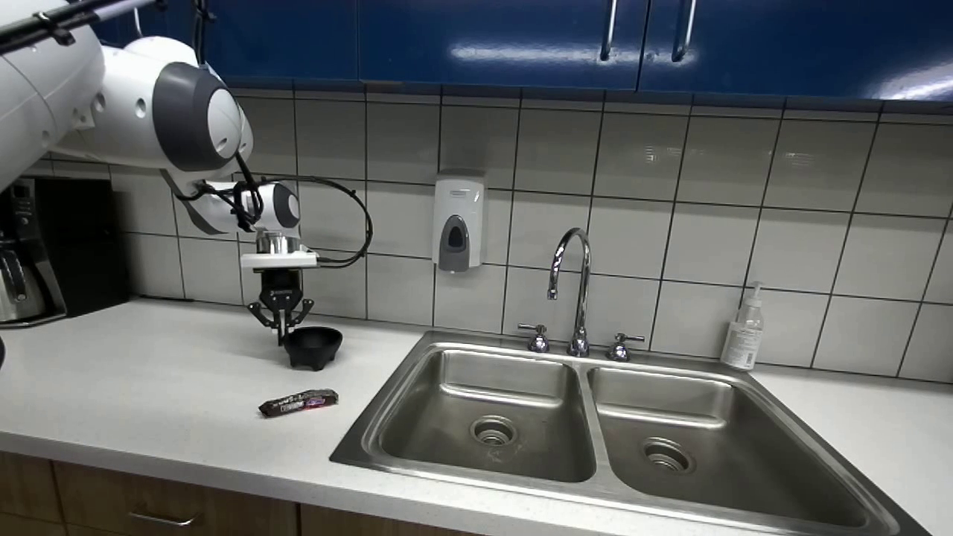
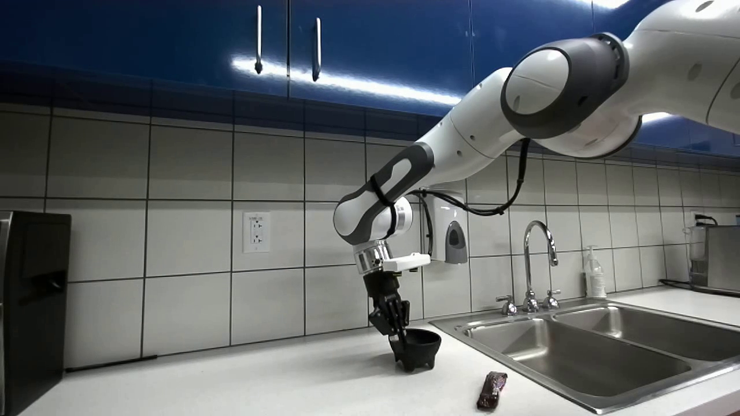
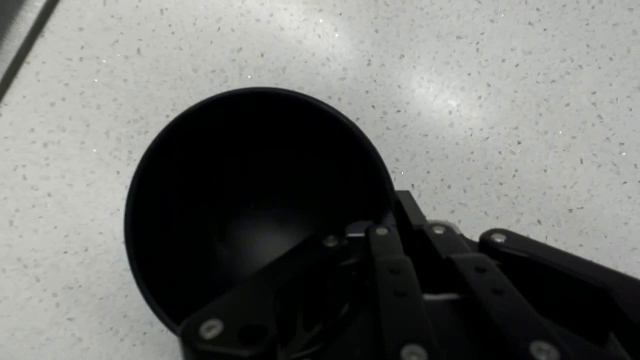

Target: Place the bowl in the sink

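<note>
The small round black bowl (image 1: 316, 350) stands upright on the counter to the left of the sink, and it also shows in an exterior view (image 2: 424, 348). In the wrist view the bowl (image 3: 250, 165) appears empty. My gripper (image 1: 283, 333) points down at the bowl's side; it also shows in an exterior view (image 2: 399, 340). In the wrist view the gripper (image 3: 392, 215) has one finger inside the rim and one outside, close together, pinching the wall. The fingertips are partly hidden. The stainless double sink has its left basin (image 1: 439, 428) nearest the bowl; this basin also shows in an exterior view (image 2: 589, 361).
A dark wrapped bar (image 1: 298, 403) lies on the counter in front of the bowl. A chrome faucet (image 1: 583, 290) rises behind the sink. A soap dispenser (image 1: 459, 221) hangs on the wall. A pump bottle (image 1: 744, 335) and a coffee maker (image 1: 67, 246) stand on the counter.
</note>
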Tool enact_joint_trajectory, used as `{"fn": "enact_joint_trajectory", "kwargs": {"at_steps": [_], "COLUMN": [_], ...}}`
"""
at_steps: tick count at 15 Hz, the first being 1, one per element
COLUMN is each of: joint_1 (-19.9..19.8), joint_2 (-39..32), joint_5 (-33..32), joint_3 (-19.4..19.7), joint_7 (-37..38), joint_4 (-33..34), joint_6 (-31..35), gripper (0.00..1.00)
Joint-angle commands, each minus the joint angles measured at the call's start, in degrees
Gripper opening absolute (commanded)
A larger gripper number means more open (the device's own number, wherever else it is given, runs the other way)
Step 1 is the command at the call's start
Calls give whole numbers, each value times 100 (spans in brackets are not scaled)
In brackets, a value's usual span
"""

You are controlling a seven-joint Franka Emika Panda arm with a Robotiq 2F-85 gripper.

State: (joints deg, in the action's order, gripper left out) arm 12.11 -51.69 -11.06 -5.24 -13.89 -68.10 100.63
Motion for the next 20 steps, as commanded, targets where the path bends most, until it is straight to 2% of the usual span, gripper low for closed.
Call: {"fn": "enact_joint_trajectory", "kwargs": {"at_steps": [1, 11, 20], "joint_1": [52, -24, -506], "joint_2": [-70, 327, 833], "joint_5": [-61, -40, 126], "joint_3": [42, 111, 364], "joint_7": [104, 209, 603], "joint_4": [274, 331, 26], "joint_6": [-216, -17, 69], "gripper": [2, 2, 2]}}
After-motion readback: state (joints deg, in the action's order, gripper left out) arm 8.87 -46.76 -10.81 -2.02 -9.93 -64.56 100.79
